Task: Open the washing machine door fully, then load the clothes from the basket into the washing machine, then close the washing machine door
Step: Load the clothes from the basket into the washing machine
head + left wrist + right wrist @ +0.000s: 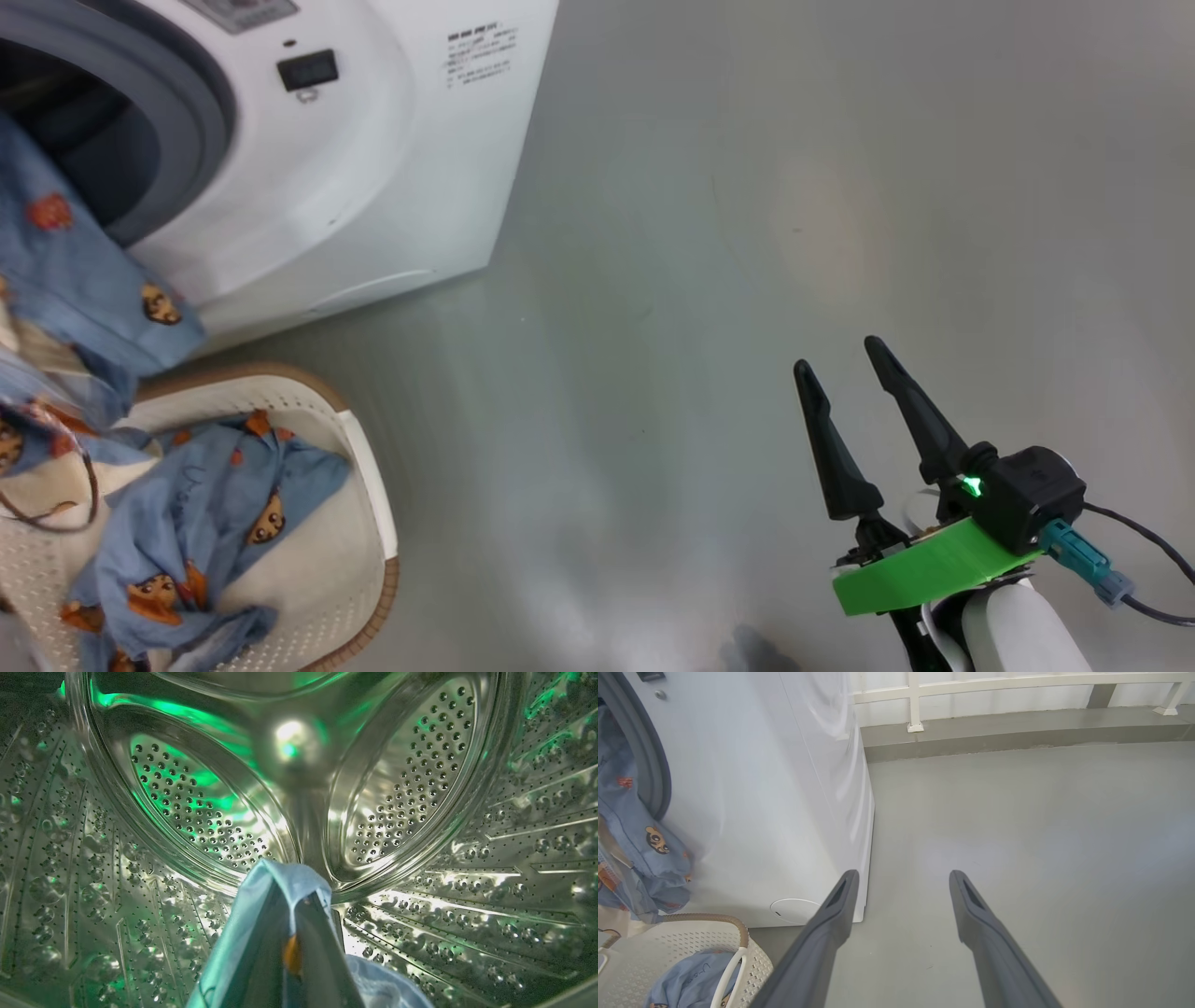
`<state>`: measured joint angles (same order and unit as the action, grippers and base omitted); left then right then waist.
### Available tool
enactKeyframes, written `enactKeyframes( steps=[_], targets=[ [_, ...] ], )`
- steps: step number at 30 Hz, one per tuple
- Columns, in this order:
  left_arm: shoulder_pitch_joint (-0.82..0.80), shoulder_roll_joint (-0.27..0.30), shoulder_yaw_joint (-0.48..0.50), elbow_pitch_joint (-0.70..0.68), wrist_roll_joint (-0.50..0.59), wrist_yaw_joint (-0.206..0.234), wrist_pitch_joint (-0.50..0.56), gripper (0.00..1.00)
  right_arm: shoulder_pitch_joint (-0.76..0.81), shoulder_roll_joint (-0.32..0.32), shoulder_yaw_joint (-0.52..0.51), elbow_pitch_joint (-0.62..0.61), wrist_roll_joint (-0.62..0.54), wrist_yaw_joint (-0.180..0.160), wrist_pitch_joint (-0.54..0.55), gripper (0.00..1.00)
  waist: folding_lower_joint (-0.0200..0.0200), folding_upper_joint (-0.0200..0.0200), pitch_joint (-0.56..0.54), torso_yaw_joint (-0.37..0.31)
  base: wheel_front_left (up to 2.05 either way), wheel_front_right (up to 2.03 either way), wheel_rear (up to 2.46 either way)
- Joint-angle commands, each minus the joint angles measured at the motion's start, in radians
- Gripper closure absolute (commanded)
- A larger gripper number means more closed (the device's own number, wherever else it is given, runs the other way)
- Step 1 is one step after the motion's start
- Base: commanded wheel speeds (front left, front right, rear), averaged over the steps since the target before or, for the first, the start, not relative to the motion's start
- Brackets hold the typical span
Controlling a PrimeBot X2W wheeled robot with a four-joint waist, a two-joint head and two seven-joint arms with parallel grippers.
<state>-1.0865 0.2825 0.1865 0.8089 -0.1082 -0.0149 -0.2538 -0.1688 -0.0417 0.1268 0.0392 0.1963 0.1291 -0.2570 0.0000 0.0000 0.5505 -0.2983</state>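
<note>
The left claw [299,910] is seen closed tight on a fold of the clothes [280,879], which is draped over its tips. It is held well inside the steel drum [187,812]. The right claw [838,357] is spread wide with nothing in it, above the grey floor [700,233] and well apart from the laundry.

Loading is judged to be under way, and the risks lie in the release. A length of the clothes [65,271] hangs out of the opening, over the grey rubber ring [201,103] and down toward the basket [373,495]. If the grip is let go here, that tail could be pulled back out by its own weight, or left lying across the ring. The washing machine door would then be shut on cloth. Because the fold is wrapped over the fingertips, it could also be caught and dragged out when the arm is withdrawn.

More garments lie crumpled in the basket, which stands just before the lower front of the washing machine [373,168], near its round cap [794,910]. The hanging cloth lies across the mouth of the opening and over the basket's near side, so any further reach would be partly hindered by it. Farther off, a white railing [915,700] is seen beyond the floor.
</note>
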Motion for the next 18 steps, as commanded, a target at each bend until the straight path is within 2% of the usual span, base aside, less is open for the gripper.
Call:
enactKeyframes(
  steps=[1, 11, 18],
  targets=[
    [-0.034, 0.055, 0.015, -0.025, 0.001, -0.008, -0.008, 1.0, -0.003, -0.009, 0.032, -0.025, 0.015, 0.002, -0.005, 0.0, 0.0, 0.0, 0.029, -0.009, 0.0, 0.0, 0.0],
    [-0.184, 0.09, 0.059, -0.068, -0.01, -0.007, -0.008, 1.0, -0.02, -0.009, 0.037, -0.038, 0.036, 0.002, -0.005, 0.0, 0.0, 0.0, 0.081, -0.028, 0.0, 0.0, 0.0],
    [-0.179, 0.087, 0.024, 0.046, 0.035, 0.007, -0.008, 0.98, -0.014, -0.009, 0.034, -0.025, 0.041, 0.002, -0.005, 0.0, 0.0, 0.0, 0.076, -0.017, 0.0, 0.0, 0.0]
  ],
)
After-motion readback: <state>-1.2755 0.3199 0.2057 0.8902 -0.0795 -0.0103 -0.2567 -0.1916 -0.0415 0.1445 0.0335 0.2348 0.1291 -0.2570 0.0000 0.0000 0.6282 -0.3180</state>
